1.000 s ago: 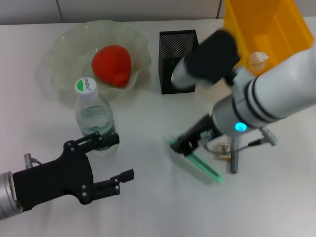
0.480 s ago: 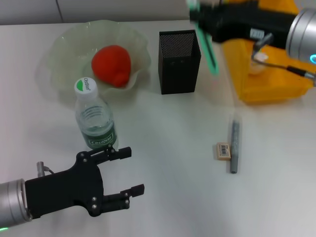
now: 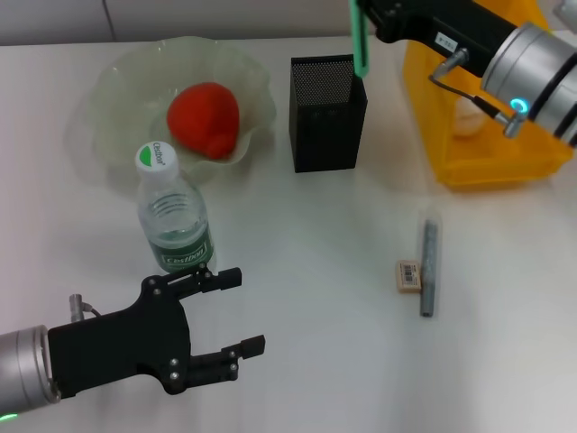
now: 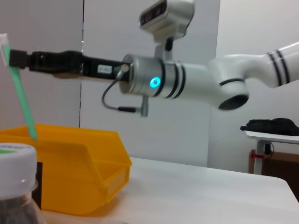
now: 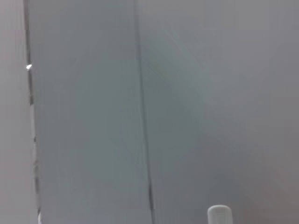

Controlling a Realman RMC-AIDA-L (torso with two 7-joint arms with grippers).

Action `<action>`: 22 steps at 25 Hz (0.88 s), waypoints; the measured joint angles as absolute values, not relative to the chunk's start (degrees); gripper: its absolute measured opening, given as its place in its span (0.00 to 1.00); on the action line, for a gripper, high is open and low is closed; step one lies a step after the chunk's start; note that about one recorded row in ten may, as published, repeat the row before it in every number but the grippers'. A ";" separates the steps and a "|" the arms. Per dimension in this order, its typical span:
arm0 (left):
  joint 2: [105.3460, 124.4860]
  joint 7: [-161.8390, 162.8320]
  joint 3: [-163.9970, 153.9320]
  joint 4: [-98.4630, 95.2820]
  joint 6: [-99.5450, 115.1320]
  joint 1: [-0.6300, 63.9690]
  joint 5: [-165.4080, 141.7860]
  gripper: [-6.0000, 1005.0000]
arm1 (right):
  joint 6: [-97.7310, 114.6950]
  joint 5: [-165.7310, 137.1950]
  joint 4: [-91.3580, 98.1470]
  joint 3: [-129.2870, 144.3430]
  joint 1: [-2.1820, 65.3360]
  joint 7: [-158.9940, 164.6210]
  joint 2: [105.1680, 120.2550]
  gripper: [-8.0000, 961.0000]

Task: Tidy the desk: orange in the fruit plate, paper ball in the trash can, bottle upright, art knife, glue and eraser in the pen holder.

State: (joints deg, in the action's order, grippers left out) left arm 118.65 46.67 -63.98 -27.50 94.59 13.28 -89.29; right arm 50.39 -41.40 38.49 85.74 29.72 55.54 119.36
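The right gripper [image 3: 368, 11] is raised over the far side of the table [image 3: 297, 271], its fingers pinched on the top end of the green art knife [image 3: 360, 41]. The knife hangs almost upright from them, its lower tip at the mouth of the black mesh pen holder [image 3: 326, 113], near the corner closest to the yellow bin [image 3: 478, 144]; whether the tip is already inside the rim is hard to judge from the head view. The left wrist view shows the same knife [image 4: 21, 88] dangling from the dark fingers [image 4: 21, 58] with its point down.

The left gripper [image 3: 221, 316] hovers low at the near left of the table, fingers spread and holding nothing, just in front of the upright water bottle [image 3: 173, 221]. The orange [image 3: 204, 117] sits in the translucent fruit plate [image 3: 117, 99]. The grey glue stick [image 3: 428, 266] and the small eraser [image 3: 409, 275] lie side by side on the table, well apart from both grippers.
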 joint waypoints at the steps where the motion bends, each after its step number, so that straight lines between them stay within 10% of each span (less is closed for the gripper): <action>1: 118.66 46.67 -63.99 -27.50 94.57 13.31 -89.30 0.78 | 52.12 -40.45 34.05 84.36 31.97 53.92 119.35 0.20; 22: 118.74 46.67 -63.98 -26.74 94.56 14.60 -90.00 0.78 | 55.79 -40.24 23.16 82.72 37.27 49.08 119.33 0.31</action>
